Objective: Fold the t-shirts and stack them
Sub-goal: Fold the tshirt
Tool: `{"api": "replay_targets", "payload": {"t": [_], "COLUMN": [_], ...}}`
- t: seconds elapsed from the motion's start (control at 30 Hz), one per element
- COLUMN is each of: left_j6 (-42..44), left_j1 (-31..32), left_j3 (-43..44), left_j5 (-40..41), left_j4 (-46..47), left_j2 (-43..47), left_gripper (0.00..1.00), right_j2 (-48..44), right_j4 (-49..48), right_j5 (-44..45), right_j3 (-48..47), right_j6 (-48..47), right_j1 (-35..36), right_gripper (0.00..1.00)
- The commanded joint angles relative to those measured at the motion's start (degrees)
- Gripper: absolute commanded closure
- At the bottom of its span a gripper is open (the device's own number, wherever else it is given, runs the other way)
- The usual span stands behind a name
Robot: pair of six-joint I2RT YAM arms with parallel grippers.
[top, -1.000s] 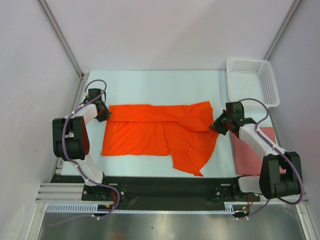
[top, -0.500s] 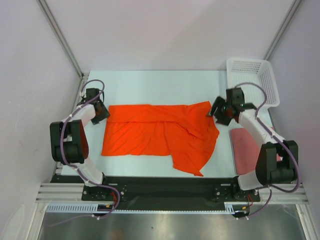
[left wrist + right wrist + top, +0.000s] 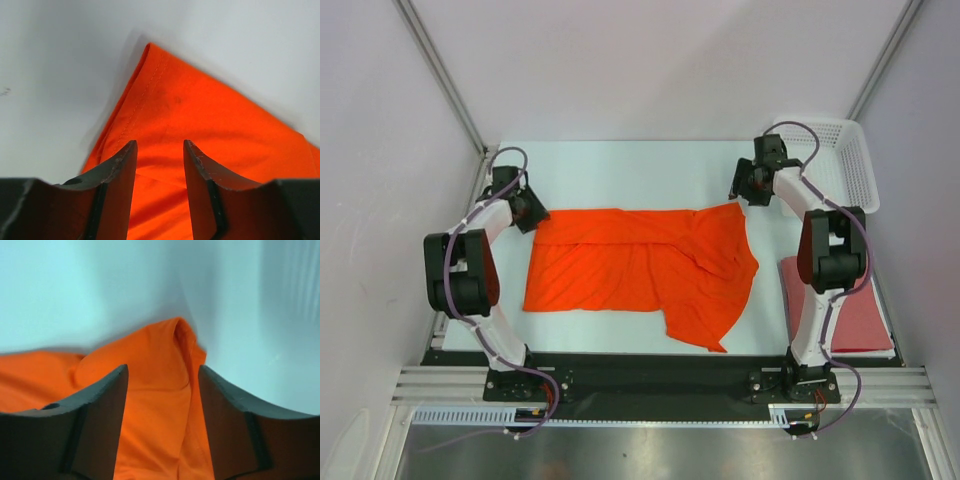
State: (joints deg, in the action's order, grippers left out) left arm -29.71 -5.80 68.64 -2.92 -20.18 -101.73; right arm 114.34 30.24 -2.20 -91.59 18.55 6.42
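Observation:
A bright orange t-shirt [image 3: 640, 265] lies spread out flat in the middle of the table. My left gripper [image 3: 530, 214] hovers at its far left corner, open; in the left wrist view [image 3: 160, 150] the hemmed corner [image 3: 150, 55] lies beneath and beyond the fingertips. At the shirt's far right corner my right gripper [image 3: 740, 192] is open too, and the wrist view [image 3: 162, 375] shows rumpled orange cloth [image 3: 165, 355] lying loose below the jaws. A dull brick-red t-shirt [image 3: 865, 320] lies folded at the table's right edge, partly behind the right arm.
A white lattice basket [image 3: 855, 175] stands at the far right corner, just behind the right wrist. Metal frame posts rise at both far corners. The orange shirt's lower right part hangs toward the near edge [image 3: 705, 325].
Both grippers opened and let go of the shirt's far corners. The right arm swung from beside the shirt toward the far side. The left gripper shifted slightly farther.

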Motion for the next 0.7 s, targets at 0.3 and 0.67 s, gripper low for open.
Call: {"api": "replay_targets", "payload": {"t": [0.3,0.67], "left_j6": [-3.60,-4.21], "left_j1": [-0.09,-0.61], "left_j3": [3.17,4.22], "left_j5": [-4.12,-2.89], "left_j4": [1.11,0.15], "left_j2": [-5.84,-8.22], "left_gripper": [0.54,0.54], "right_j2": [8.79,10.99], "right_j4": [2.54,1.05], "right_j5": [0.18,3.84], "right_j3": [-8.25,-8.08], "right_j6": [-3.78,-0.44], "right_j1": [-0.35,-0.96], "right_gripper": [0.62,0.98]}}
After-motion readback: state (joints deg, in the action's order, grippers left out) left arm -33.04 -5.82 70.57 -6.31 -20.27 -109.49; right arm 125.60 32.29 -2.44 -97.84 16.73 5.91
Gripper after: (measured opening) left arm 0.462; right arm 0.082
